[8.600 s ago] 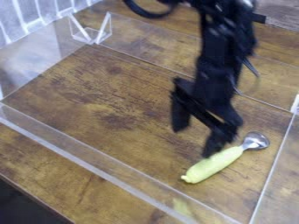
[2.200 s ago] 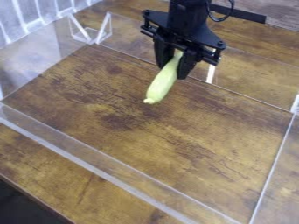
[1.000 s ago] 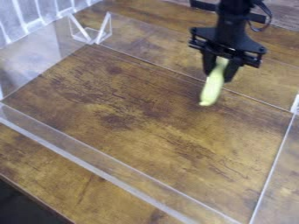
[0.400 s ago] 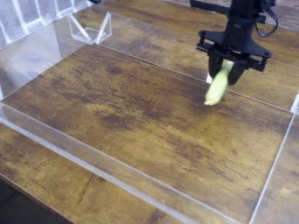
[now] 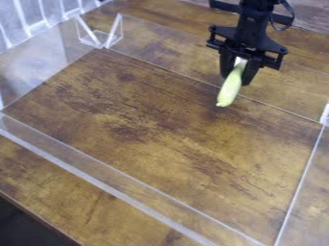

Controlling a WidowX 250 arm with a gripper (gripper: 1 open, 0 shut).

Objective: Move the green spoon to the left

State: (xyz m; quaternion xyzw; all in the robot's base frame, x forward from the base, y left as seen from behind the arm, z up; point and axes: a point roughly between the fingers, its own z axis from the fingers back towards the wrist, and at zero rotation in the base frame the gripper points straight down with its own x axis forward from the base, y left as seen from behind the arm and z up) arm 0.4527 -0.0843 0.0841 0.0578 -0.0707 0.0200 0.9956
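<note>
The green spoon [image 5: 230, 89] hangs handle-down over the wooden table [image 5: 141, 125], toward the back right. Its yellow-green handle shows; a bit of the silver metal end shows between the fingers. My black gripper [image 5: 240, 63] points straight down and is shut on the spoon's upper end. The handle's lower tip hangs a little above the wood.
Clear acrylic walls [image 5: 90, 183] fence the work area along the front, left and right edges. A small clear stand [image 5: 98, 32] sits at the back left. Open wood lies to the left of the gripper.
Over the last second the gripper and held spoon drifted slightly right, then back left and a bit farther away. The grip is unchanged.
</note>
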